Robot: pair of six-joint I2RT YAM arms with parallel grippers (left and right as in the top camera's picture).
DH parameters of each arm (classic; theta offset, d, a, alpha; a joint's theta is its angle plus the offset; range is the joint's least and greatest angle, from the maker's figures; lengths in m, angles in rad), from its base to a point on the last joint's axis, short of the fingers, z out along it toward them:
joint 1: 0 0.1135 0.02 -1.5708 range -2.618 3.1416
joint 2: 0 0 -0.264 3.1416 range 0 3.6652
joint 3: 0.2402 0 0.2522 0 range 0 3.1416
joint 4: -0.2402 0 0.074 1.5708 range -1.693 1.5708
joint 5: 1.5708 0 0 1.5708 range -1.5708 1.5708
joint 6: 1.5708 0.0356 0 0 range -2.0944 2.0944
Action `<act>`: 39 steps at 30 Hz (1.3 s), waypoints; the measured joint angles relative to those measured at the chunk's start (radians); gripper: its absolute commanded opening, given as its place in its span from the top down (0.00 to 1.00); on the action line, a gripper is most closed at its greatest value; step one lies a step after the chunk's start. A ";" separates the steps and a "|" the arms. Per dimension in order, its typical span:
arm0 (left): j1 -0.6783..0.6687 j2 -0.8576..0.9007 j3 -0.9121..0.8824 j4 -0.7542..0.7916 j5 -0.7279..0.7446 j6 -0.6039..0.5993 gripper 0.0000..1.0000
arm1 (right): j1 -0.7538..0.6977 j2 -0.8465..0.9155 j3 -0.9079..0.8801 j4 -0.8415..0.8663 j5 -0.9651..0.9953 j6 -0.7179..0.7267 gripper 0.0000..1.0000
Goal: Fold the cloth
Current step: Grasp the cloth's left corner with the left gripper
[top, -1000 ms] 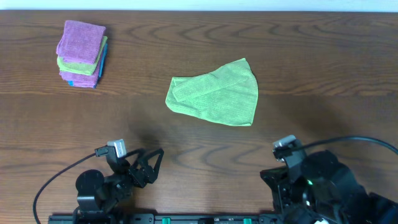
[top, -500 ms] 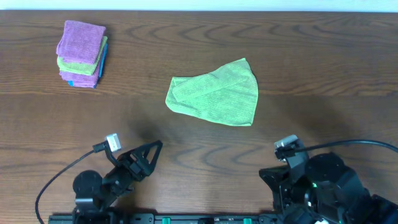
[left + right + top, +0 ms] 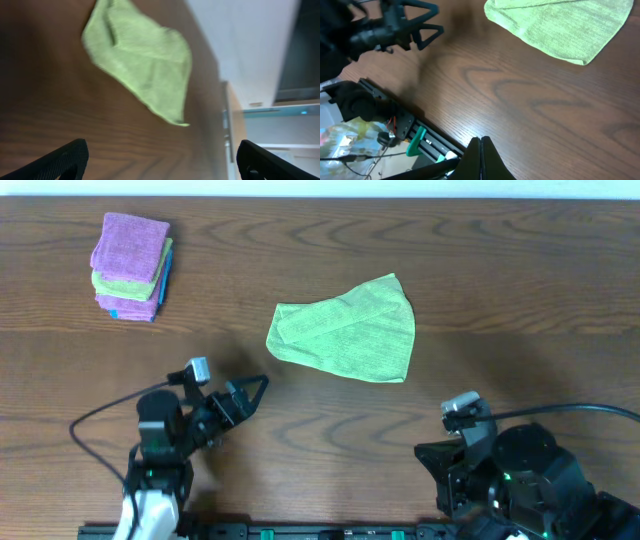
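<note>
The green cloth [image 3: 345, 330] lies loosely half-folded and crumpled on the wooden table, centre right. It also shows in the left wrist view [image 3: 142, 60] and the right wrist view [image 3: 565, 25]. My left gripper [image 3: 247, 395] is open and empty, pointing at the cloth's lower left corner from a short way off; its fingertips [image 3: 67, 159] stand wide apart at the frame's bottom edge. My right gripper [image 3: 480, 155] is shut and empty, raised near the table's front edge [image 3: 432, 460], well short of the cloth.
A stack of folded purple, green and blue cloths [image 3: 132, 267] sits at the far left back. The left arm [image 3: 395, 27] shows in the right wrist view. The arms' base rail [image 3: 395, 120] runs along the table's front edge.
My left arm has moved forward and right toward the cloth, its jaws open. The right arm and the cloth have hardly moved.
</note>
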 measured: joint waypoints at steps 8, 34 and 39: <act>-0.033 0.384 0.281 0.009 0.018 0.143 0.04 | 0.000 0.000 0.000 -0.001 0.014 0.000 0.98; -0.183 0.796 0.572 -0.045 -0.122 0.197 0.04 | 0.000 0.000 0.000 0.000 0.058 0.000 0.98; -0.183 0.814 0.572 -0.024 -0.148 0.193 0.04 | 0.000 0.000 0.000 0.011 0.058 0.000 0.98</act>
